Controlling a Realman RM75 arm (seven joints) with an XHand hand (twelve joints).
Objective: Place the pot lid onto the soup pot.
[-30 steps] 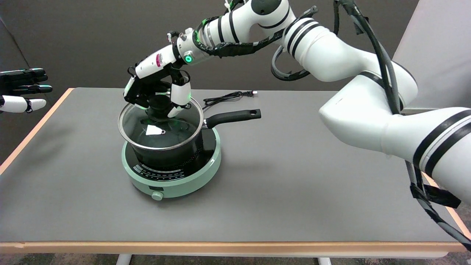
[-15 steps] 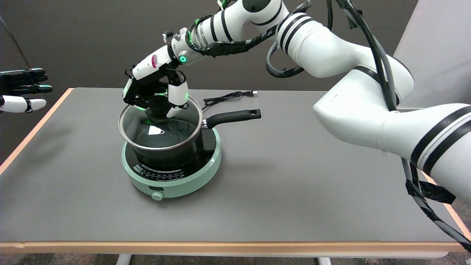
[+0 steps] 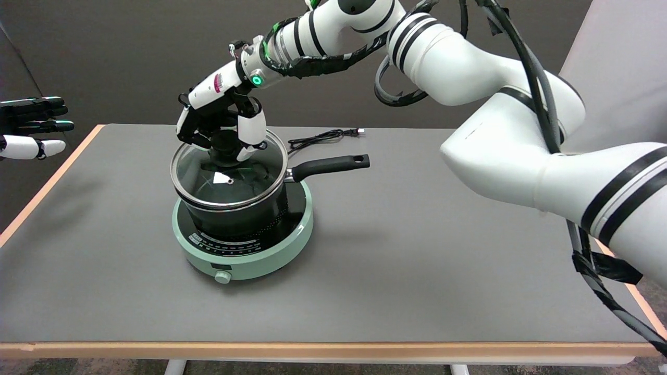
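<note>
A black soup pot (image 3: 245, 219) with a long black handle (image 3: 333, 164) stands on a mint-green induction cooker (image 3: 260, 255) at the table's left middle. A round glass pot lid (image 3: 229, 179) with a metal rim lies over the pot's mouth, slightly tilted. My right hand (image 3: 221, 127) reaches down from above and behind, and its fingers grip the lid's black knob (image 3: 225, 147). The knob is partly hidden by the fingers.
A black power cord (image 3: 323, 137) lies on the table behind the cooker. The idle left hand (image 3: 28, 127) hangs in the air at the far left. The grey table (image 3: 417, 271) has a wooden edge along the front and left.
The right hand has drifted slightly at the same height with the knob. The lid has shifted a little toward the far side and looks flatter over the pot's rim.
</note>
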